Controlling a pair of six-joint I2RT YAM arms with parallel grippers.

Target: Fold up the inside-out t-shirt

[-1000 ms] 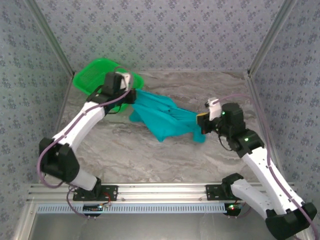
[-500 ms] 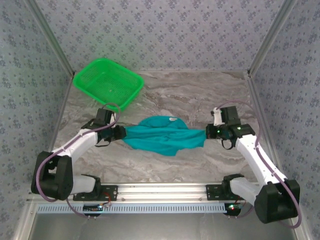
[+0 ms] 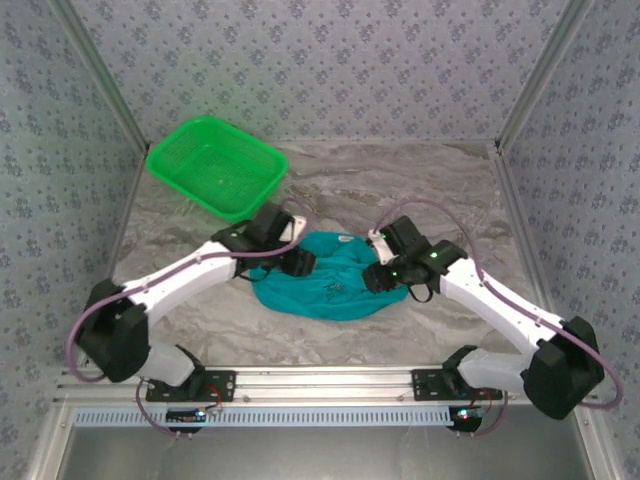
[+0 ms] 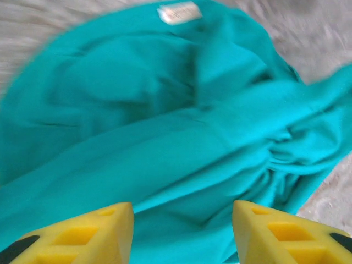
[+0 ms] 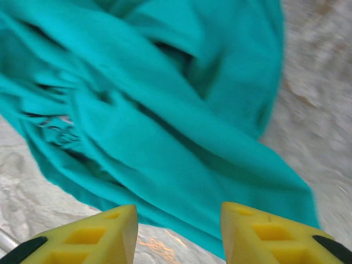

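The teal t-shirt (image 3: pixel 330 280) lies bunched in a rumpled heap on the marble table, near the front middle. A white neck label (image 4: pixel 179 12) faces up on it. My left gripper (image 3: pixel 300 262) hangs over the heap's left edge, open, its yellow fingers (image 4: pixel 104 231) apart above loose cloth (image 4: pixel 165 137). At the heap's right edge my right gripper (image 3: pixel 378 275) is open too, with its yellow fingers (image 5: pixel 258 234) spread over the shirt's hem (image 5: pixel 181 165) and bare table. Neither gripper holds any cloth.
A bright green mesh basket (image 3: pixel 216 167) stands at the back left, apart from the shirt. Patterned walls and metal posts close in the table on three sides. An aluminium rail (image 3: pixel 320 383) runs along the near edge by the arm bases.
Both grippers pulled the shirt taut near the front, then let go and moved inward over it. The shirt dropped into a slack heap. Both jaws went from shut to open.
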